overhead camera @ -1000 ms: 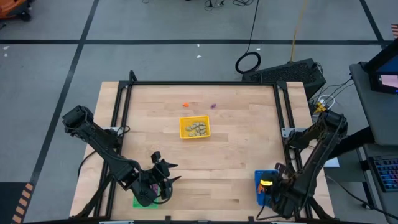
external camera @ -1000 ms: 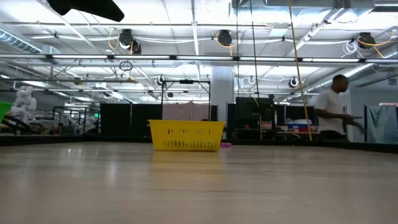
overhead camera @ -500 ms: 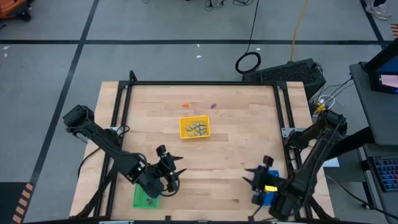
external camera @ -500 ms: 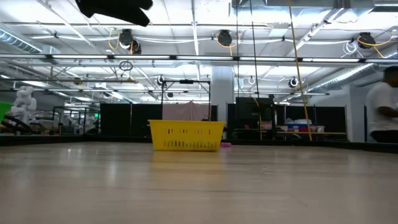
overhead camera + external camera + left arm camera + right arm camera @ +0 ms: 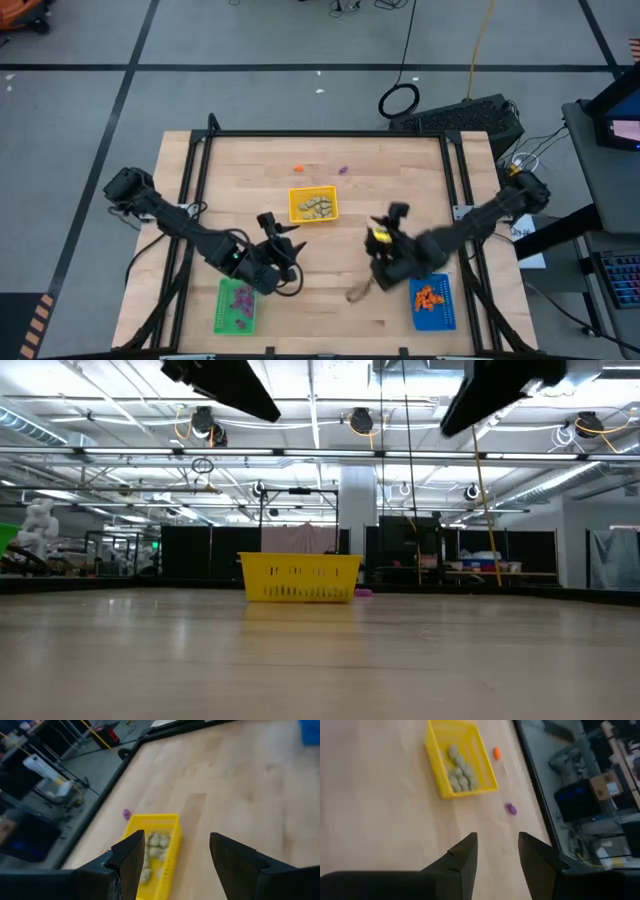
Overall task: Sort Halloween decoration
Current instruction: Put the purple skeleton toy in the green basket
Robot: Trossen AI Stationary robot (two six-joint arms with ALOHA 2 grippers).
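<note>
From the high view I count three rectangular plastic trays on the pale wooden table (image 5: 330,290): a yellow tray (image 5: 313,205) in the middle holding a heap of pale beige-grey trinkets (image 5: 318,207), a green tray (image 5: 237,305) near the front left with purple trinkets (image 5: 240,298), and a blue tray (image 5: 432,300) front right with orange trinkets (image 5: 430,296). Two pieces lie loose beyond the yellow tray: one orange trinket (image 5: 297,168) and one purple trinket (image 5: 342,170), apart from each other. My left gripper (image 5: 283,243) hangs between the green and yellow trays; my right gripper (image 5: 385,235) hangs between the yellow and blue ones.

In the low view I see the yellow tray's slotted wall (image 5: 300,578) with a speck of purple just beside it, and both arms overhead.

The left wrist view shows my left fingers (image 5: 129,860) spread wide with nothing between them, facing the yellow tray.

The right wrist view shows my right fingers (image 5: 465,857) parted a little, empty, with both loose pieces ahead.

I judge these trinkets feather-light, hard and small; I'd pinch each across its middle from straight above, gently, since it could easily skid or pop out of the pads
</note>
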